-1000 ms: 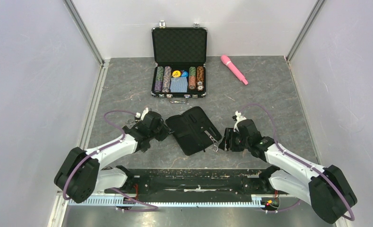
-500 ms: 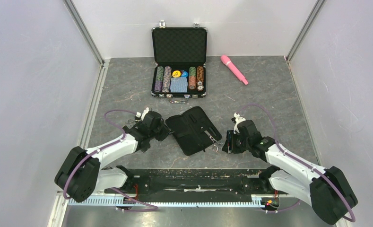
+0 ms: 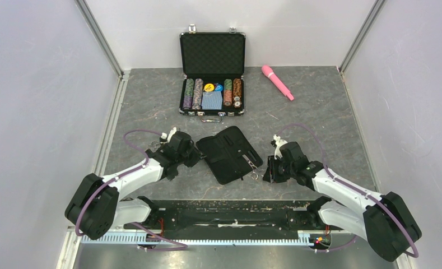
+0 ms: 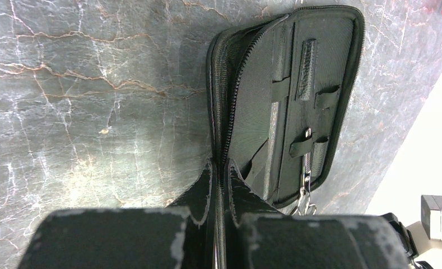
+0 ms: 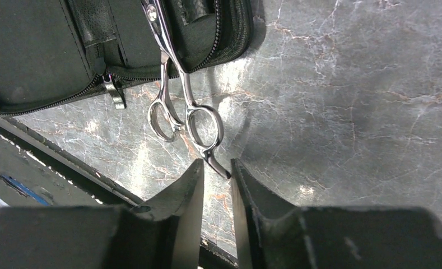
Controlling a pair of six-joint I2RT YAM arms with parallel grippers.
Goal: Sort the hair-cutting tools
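Scissors (image 5: pixel 167 40) dead ahead of your right gripper (image 5: pixel 217 168), rings nearest, blades running away into pouch (image 5: pixel 39 50); gripper slightly parted, empty; left gripper (image 4: pixel 219 168) pinches pouch edge

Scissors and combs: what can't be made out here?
1. Scissors blades: right wrist view, cut off by the top edge; tiny in the top view.
2. Combs: left wrist view, black strips under straps blend into the pouch; count unclear.
3. Right gripper: whether its fingers touch the scissors' tang, unclear.
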